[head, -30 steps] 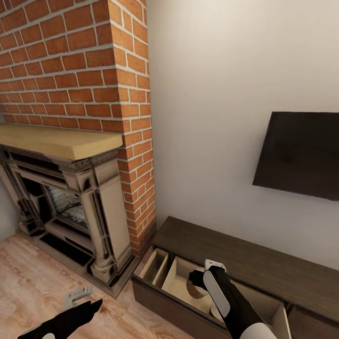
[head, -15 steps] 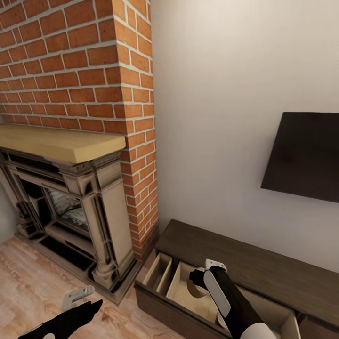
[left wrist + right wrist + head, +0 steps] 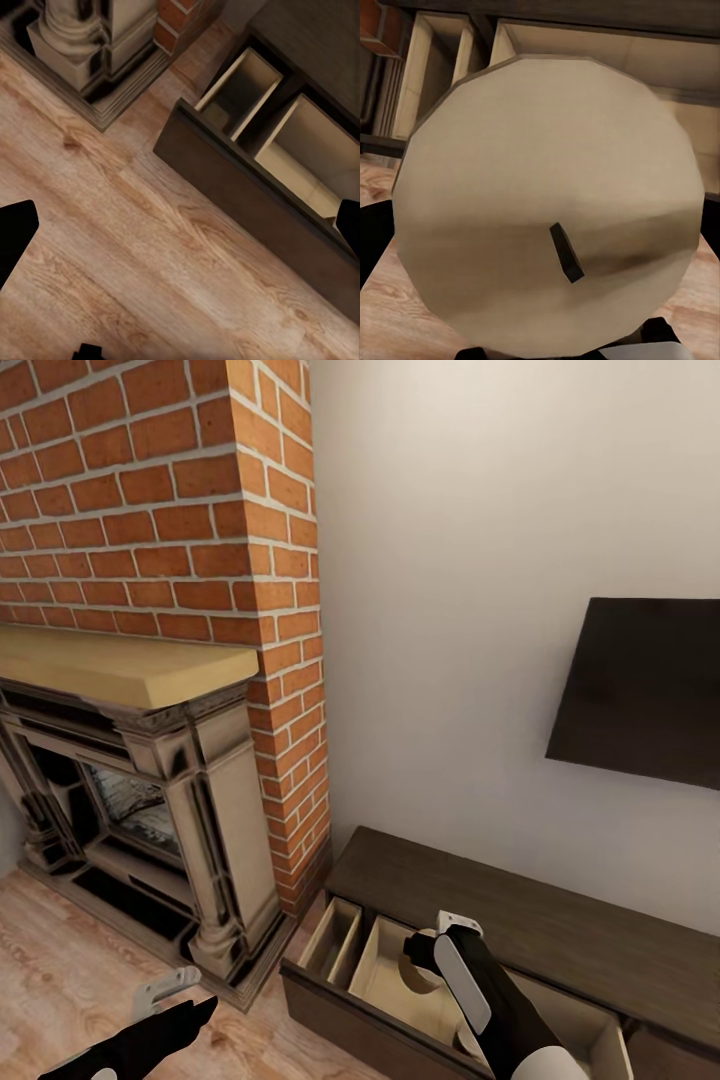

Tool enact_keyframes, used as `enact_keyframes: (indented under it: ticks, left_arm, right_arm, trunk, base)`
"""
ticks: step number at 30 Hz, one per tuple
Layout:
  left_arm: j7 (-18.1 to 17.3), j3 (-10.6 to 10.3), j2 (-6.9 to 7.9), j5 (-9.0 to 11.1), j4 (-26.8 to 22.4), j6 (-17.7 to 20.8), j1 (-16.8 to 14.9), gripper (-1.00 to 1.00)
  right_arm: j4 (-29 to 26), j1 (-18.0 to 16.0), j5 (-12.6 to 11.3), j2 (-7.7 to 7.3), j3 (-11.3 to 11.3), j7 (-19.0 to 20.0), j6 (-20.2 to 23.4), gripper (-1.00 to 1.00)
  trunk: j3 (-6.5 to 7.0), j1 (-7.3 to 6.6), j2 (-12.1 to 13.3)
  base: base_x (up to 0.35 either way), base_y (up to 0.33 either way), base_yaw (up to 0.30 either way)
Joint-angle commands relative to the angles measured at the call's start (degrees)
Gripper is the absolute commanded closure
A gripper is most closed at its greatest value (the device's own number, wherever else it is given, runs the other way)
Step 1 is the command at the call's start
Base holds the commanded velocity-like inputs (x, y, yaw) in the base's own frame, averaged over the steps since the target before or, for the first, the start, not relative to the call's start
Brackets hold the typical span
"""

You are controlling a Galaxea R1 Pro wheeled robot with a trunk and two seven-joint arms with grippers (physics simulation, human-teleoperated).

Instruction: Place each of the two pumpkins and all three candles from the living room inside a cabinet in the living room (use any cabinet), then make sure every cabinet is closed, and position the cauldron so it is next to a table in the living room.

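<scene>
My right gripper [image 3: 428,952] hangs over the open drawer [image 3: 385,960] of the dark brown cabinet [image 3: 540,925], shut on a beige candle [image 3: 426,974]. In the right wrist view the candle's [image 3: 510,172] round top with its short dark wick is close up, with the drawer's pale wooden compartments [image 3: 607,52] behind it. My left gripper [image 3: 165,992] hovers open and empty over the plank floor, left of the cabinet. The left wrist view looks down on the drawer's dark front [image 3: 247,199] and two of its compartments.
A stone fireplace [image 3: 190,810] with a tan mantel stands against the brick chimney [image 3: 200,510] left of the cabinet. A black TV [image 3: 640,695] hangs on the white wall above the cabinet. Light wood floor [image 3: 60,950] lies in front of the fireplace.
The whole picture has shifted a little, so the camera moved. Both arms keep their places in the view, and the candle stays in my right gripper over the drawer.
</scene>
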Motion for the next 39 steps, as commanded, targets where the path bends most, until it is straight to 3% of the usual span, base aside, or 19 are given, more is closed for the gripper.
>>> enact_keyframes:
  ticks: [1,13,24,39]
  left_arm:
    - [0.48,0.01,0.02,0.61,-0.1,0.18,-0.01,-1.0]
    - [0.58,-0.02,0.02,0.54,-0.08,0.18,-0.01,-1.0]
    - [0.58,-0.02,0.02,0.53,-0.08,0.18,-0.01,-1.0]
    - [0.56,-0.02,-0.07,0.6,-0.04,0.18,-0.01,-1.0]
  right_arm:
    - [-0.06,-0.07,-0.68,-0.02,0.17,-0.62,0.0,1.0]
    - [-0.06,-0.06,-0.68,-0.04,0.12,-0.54,0.0,1.0]
    - [-0.06,-0.06,-0.69,-0.11,0.12,-0.53,0.0,1.0]
    - [-0.06,-0.06,-0.71,-0.15,0.12,0.24,0.0,1.0]
  trunk:
    - [-0.12,0.05,-0.12]
    - [-0.12,0.05,-0.12]
    - [-0.12,0.05,-0.12]
    - [-0.12,0.05,-0.12]
  base:
    - [0.09,0.117,-0.002]
    - [0.153,0.095,-0.001]
    - [0.174,-0.077,0.0]
    - [0.161,0.047,0.0]
